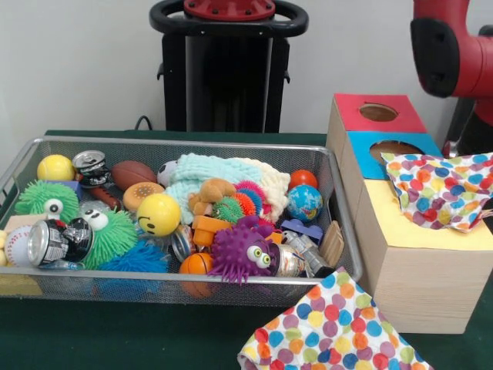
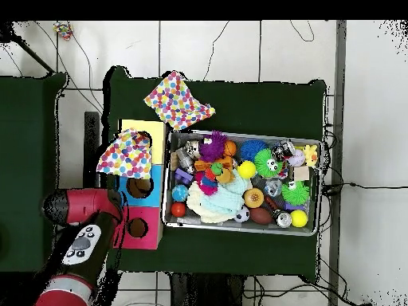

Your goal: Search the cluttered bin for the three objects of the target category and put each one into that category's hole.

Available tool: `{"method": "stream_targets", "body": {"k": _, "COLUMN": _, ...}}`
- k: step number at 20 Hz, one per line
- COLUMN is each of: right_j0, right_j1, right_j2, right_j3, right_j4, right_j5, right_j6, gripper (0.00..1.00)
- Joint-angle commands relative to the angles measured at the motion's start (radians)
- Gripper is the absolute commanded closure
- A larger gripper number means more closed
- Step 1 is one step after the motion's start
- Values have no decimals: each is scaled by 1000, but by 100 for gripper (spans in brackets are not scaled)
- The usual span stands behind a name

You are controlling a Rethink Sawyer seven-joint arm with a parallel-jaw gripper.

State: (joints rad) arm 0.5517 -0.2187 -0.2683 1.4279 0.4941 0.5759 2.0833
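Observation:
The wire mesh bin (image 1: 23, 166) is full of toys, and a pale mint and cream knitted cloth (image 1: 223, 181) lies among them. One polka-dot cloth (image 1: 439, 189) is draped over the far part of the yellow-panelled box (image 1: 400, 227) and hides its hole. It also shows in the overhead view (image 2: 126, 154). A second polka-dot cloth (image 1: 331, 331) lies on the table in front of the bin. My arm (image 1: 451, 46) comes down behind the draped cloth, and its dark lower end (image 1: 460, 127) meets the cloth's top edge. The gripper's tips are hidden there.
The blue-panelled box (image 1: 362, 154) and the red-panelled box (image 1: 350, 108) stand behind the yellow one, with their holes uncovered. In the bin lie spiky rubber toys (image 1: 239, 250), balls (image 1: 158, 213), cans (image 1: 50, 241) and a globe ball (image 1: 304, 202). The black pedestal (image 1: 227, 69) stands behind.

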Motion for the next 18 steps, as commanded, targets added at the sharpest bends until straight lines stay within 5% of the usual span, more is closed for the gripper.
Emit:
{"method": "stream_targets", "body": {"k": 1, "right_j0": -69, "right_j1": -198, "right_j2": -11, "right_j3": 95, "right_j4": 0, "right_j5": 215, "right_j6": 211, "gripper": 100}}
{"method": "stream_targets", "body": {"k": 7, "right_j0": -92, "right_j1": -211, "right_j2": -81, "right_j3": -31, "right_j4": -42, "right_j5": 367, "right_j6": 233, "gripper": 100}}
{"method": "stream_targets", "body": {"k": 18, "right_j0": -148, "right_j1": -50, "right_j2": -151, "right_j3": -323, "right_j4": -71, "right_j5": 444, "right_j6": 220, "gripper": 100}}
